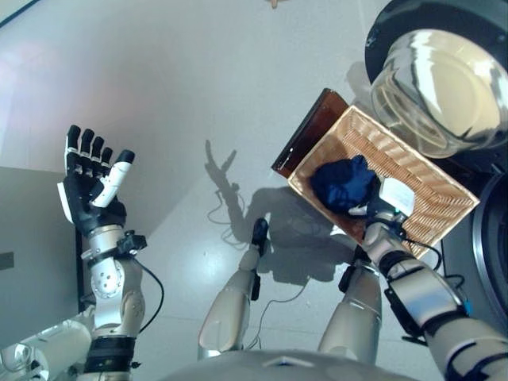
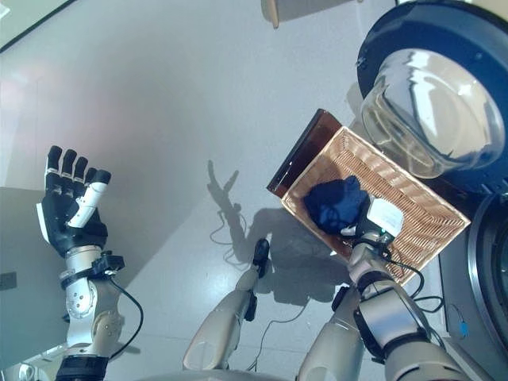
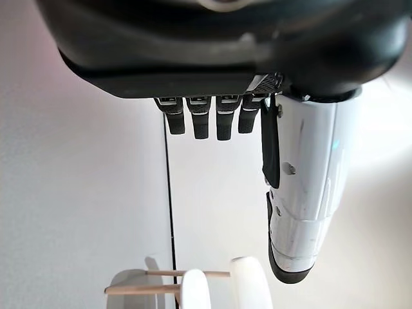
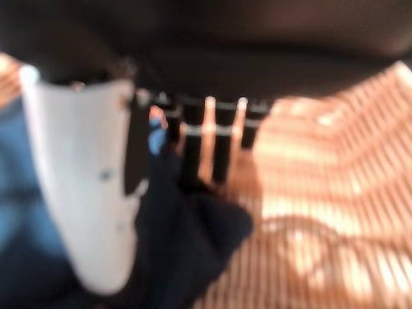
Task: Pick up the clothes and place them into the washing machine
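Woven wicker, tan: one rectangular laundry basket (image 1: pixel 429 186) on a dark brown stand, long axis running from 10 o'clock to 4 o'clock in the head views, the stand sticking out at its 10 o'clock end.

Contents: one dark navy garment (image 1: pixel 343 184), bunched, lying in the basket's 10 o'clock half, touching the wicker floor. No other clothing is visible.

Washing machine (image 2: pixel 484 262): stands at the basket's 3 o'clock side; its round glass door (image 1: pixel 438 87) hangs wide at 1 o'clock from the basket. The drum opening is mostly cut off by the frame edge.

Right hand (image 1: pixel 390 200): down inside the basket, just at the garment's 4 o'clock edge. Its wrist view shows the white-covered thumb (image 4: pixel 84 187) and dark fingers (image 4: pixel 193 154) against the navy cloth, but they have not yet closed on it.

Left hand (image 1: pixel 89 186): raised at 9 o'clock, well apart from the basket, fingers straight and spread, holding nothing.

Judgement: the right hand is far nearer; the garment lies toward 10 o'clock from it, and the machine opening lies the opposite way, so a lift would need a swing back toward 3 o'clock.
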Available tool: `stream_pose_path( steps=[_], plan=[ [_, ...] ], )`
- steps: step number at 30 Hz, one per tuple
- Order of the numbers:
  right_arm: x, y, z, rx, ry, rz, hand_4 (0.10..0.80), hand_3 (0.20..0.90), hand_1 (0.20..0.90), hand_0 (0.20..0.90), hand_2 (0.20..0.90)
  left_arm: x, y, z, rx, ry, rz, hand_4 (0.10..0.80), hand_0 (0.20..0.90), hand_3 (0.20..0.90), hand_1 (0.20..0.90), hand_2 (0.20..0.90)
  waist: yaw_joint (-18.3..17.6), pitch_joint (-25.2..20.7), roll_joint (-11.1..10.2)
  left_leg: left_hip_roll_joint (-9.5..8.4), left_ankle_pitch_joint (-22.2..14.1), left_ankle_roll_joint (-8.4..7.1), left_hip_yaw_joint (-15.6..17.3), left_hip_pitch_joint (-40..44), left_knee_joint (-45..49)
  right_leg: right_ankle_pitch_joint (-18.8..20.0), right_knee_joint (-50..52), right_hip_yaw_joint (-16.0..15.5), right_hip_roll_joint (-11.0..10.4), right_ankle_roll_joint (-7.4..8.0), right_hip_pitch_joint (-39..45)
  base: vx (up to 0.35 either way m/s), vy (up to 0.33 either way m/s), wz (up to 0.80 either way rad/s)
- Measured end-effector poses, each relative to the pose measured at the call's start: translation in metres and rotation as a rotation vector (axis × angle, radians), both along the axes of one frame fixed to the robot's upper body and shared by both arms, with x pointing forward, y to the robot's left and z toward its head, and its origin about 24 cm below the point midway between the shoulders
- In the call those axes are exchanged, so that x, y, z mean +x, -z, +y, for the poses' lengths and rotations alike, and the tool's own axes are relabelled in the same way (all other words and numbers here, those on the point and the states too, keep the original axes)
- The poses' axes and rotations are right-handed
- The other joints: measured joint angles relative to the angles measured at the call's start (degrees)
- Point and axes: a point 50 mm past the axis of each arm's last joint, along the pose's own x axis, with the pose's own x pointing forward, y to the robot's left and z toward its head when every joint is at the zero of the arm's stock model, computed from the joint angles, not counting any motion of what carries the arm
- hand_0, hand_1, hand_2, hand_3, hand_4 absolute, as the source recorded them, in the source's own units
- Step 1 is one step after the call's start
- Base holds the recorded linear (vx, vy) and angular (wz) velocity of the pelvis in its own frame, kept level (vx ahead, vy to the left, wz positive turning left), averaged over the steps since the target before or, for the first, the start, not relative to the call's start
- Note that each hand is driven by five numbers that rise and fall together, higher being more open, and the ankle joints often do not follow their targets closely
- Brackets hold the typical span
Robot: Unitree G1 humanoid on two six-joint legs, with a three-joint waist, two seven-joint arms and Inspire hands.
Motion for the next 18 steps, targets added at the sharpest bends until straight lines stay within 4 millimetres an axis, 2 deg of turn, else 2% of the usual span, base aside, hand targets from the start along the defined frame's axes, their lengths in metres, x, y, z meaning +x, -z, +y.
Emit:
stream_pose_path(
  steps=[7, 12, 15, 18],
  plan=[
    [0.007, -0.005, 0.005, 0.014, -0.024, -0.010, 0.300, 0.200, 0.200, 0.200, 0.200, 0.004, -0.003, -0.004, 0.001, 0.017, -0.013, 0.800, 0.900, 0.900, 0.900, 0.900, 0.7, 0.1, 0.1, 0.06, -0.1, -0.01, 0.3, -0.2, 0.2, 0.0, 0.8, 1.0, 0.2, -0.09, -1.0, 0.019, 0.012, -0.06],
    [0.003, 0.015, 0.030, 0.091, -0.077, 0.063, 0.300, 0.200, 0.200, 0.200, 0.200, 0.004, -0.004, -0.004, 0.007, 0.016, -0.014, 0.800, 0.900, 0.900, 0.900, 0.900, 1.1, 0.1, 0.1, -0.04, 0.0, 0.01, 0.3, -0.2, 0.2, 0.1, 0.8, 1.0, 0.1, 0.23, -0.9, 0.025, 0.002, -0.05],
    [-0.002, 0.023, 0.038, 0.115, -0.085, 0.082, 0.300, 0.200, 0.200, 0.200, 0.200, 0.004, -0.004, -0.004, 0.008, 0.017, -0.014, 0.800, 0.900, 0.900, 0.900, 0.900, 1.1, 0.2, 0.1, -0.08, -0.1, 0.04, 0.3, 0.4, 0.2, 0.2, 0.6, 1.0, 0.0, 0.28, -0.2, 0.030, 0.001, -0.08],
    [-0.006, 0.028, 0.038, 0.123, -0.076, 0.092, 0.300, 0.200, 0.200, 0.200, 0.200, 0.004, -0.003, -0.003, 0.009, 0.015, -0.012, 0.800, 0.900, 0.900, 0.900, 0.900, 1.2, 0.3, 0.1, -0.10, -0.3, 0.29, 0.9, 2.0, 0.1, 0.1, -0.1, 1.2, 0.0, 0.15, 1.3, 0.039, -0.003, -0.13]
  ],
)
